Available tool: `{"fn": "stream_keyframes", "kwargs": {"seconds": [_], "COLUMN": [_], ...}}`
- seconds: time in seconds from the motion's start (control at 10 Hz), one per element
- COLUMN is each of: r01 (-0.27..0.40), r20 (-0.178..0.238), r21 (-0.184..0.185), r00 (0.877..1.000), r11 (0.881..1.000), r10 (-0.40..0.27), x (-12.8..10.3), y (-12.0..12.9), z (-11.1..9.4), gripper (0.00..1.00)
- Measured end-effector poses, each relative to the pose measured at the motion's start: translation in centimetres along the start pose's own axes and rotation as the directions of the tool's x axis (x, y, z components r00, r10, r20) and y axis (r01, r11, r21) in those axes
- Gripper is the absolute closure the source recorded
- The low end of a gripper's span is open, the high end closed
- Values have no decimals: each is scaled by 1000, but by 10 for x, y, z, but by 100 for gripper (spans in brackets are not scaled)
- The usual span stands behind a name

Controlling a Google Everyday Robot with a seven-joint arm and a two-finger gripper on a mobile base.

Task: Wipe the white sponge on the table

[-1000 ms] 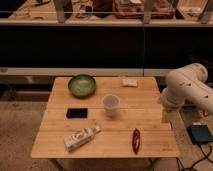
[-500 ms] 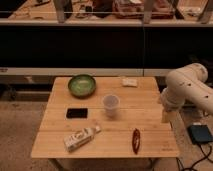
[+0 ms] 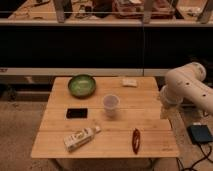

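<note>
My gripper point(image 3: 163, 109) hangs beside the right edge of the table point(image 3: 150, 127), partly open, holding nothing. The white sponge point(image 3: 130, 82) lies flat near the far edge. It is probably light and soft, so I would pinch its sides from above.

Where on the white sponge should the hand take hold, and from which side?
Likely best: pinch the white sponge by its two long edges, coming straight down from above. It lies flat near the table's far edge, with bare wood around it. The hand hangs beside the table's right edge as pictured, so it must first reach over.
</note>
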Motion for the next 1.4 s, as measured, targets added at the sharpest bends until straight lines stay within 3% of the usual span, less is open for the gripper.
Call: {"fn": "stream_keyframes", "kwargs": {"seconds": [0.2,0.4,0.7,0.8,1.0,1.4], "r01": [-24,-63,-104,-107,-84,-84], "r20": [20,60,101,112,132,136], "r21": [78,161,228,237,220,216], "r00": [1000,997,991,990,990,989], "r11": [997,985,968,965,972,973], "r10": [22,54,83,82,56,55], "x": [-1,-2,-4,-12,-29,-29], "y": [-45,-97,-151,-169,-183,-184], "z": [17,35,57,71,91,95], "gripper": [35,35,35,35,35,35]}}
